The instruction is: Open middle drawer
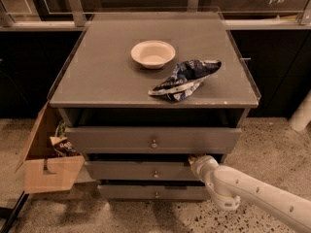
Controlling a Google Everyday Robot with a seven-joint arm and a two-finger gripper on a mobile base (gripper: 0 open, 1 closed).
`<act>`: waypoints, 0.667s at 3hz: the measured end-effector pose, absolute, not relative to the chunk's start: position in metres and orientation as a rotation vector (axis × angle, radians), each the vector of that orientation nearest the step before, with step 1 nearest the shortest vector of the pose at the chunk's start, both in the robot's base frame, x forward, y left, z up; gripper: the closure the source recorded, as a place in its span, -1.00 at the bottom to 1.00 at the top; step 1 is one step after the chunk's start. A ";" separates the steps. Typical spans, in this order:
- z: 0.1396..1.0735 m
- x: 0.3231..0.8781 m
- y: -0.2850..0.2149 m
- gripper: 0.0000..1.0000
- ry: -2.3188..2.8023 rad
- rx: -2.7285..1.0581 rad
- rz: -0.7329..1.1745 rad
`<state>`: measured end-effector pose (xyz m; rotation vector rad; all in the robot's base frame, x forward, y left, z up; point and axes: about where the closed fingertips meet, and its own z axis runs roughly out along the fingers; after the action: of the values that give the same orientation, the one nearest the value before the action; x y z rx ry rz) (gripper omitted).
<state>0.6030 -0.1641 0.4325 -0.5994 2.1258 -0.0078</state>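
Middle drawer (pixel 126 171) (2nd of 3 grey fronts, medium in width) lies between the wider top drawer (pixel 112 140) and the narrower bottom drawer (pixel 126 192). It has a small round knob (pixel 155 174) at its centre. The gripper (pixel 196 159) is at the drawer's upper edge, right of the knob, in the dark gap under the top drawer; whether it is apart or together cannot be told. The white arm (pixel 252 191) enters from the lower right. On the tabletop (pixel 102 76) stand 1 pale bowl (pixel 153 54), its inside bare, and near it 1 crumpled blue-and-white bag (pixel 184 79) (printing not readable). At the cabinet's left an open cardboard box (pixel 48 173) holds crumpled wrappers (pixel 60 144).
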 end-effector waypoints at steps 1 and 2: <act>0.422 0.600 -0.161 1.00 2.166 -0.733 0.000; 0.424 0.599 -0.157 1.00 2.179 -0.787 0.011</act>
<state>0.5985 -0.1573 0.4237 -0.7870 2.1785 0.0108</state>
